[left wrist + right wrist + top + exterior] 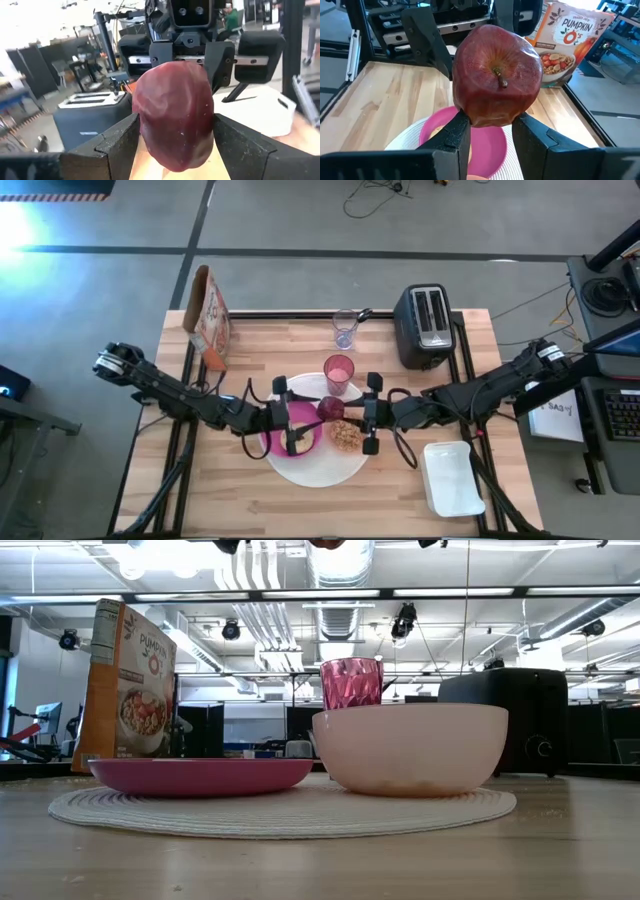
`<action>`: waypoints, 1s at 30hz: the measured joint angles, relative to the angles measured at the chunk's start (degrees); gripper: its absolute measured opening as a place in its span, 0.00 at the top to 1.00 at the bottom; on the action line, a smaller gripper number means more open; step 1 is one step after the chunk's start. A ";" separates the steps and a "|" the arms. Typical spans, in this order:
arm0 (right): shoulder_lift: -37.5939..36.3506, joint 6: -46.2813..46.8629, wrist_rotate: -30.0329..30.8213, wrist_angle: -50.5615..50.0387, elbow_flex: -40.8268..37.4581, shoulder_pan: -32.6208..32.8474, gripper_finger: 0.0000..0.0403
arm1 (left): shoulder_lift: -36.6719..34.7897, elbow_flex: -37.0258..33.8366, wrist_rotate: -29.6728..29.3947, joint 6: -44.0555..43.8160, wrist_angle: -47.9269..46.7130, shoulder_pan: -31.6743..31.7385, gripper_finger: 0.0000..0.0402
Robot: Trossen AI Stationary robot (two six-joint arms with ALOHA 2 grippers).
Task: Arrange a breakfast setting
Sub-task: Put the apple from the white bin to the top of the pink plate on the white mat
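The apple (pixel 496 77) hangs mid-air above the magenta plate (pixel 485 142), mid-handover: right claw grasps it, left claw (pixel 172 145) is still open around it. Next, I judge, the left claw must close and the right release before it is placed.

Crowded centre, open near edge

Both end effectors meet over the white plate (pixel 318 465); pink tumbler (pixel 339 372), glass (pixel 345 329) and toaster (pixel 427 327) block the far side, cereal box (pixel 209 315) far left, white tray (pixel 449 477) near right.
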 joint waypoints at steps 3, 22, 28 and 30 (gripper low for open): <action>0.00 0.04 0.14 0.00 0.01 0.00 0.73 | 0.04 0.00 -0.07 -6.09 -0.11 0.05 0.42; 0.04 4.68 -2.37 -1.14 0.07 -0.04 0.73 | 0.00 0.04 0.89 2.11 0.48 0.40 0.30; 0.11 0.19 -3.26 0.21 0.18 0.00 0.73 | 2.98 3.47 4.95 1.80 0.94 1.14 0.29; 0.13 -0.41 -3.35 0.23 0.53 0.00 0.73 | 4.69 5.13 4.35 2.31 0.90 1.18 0.29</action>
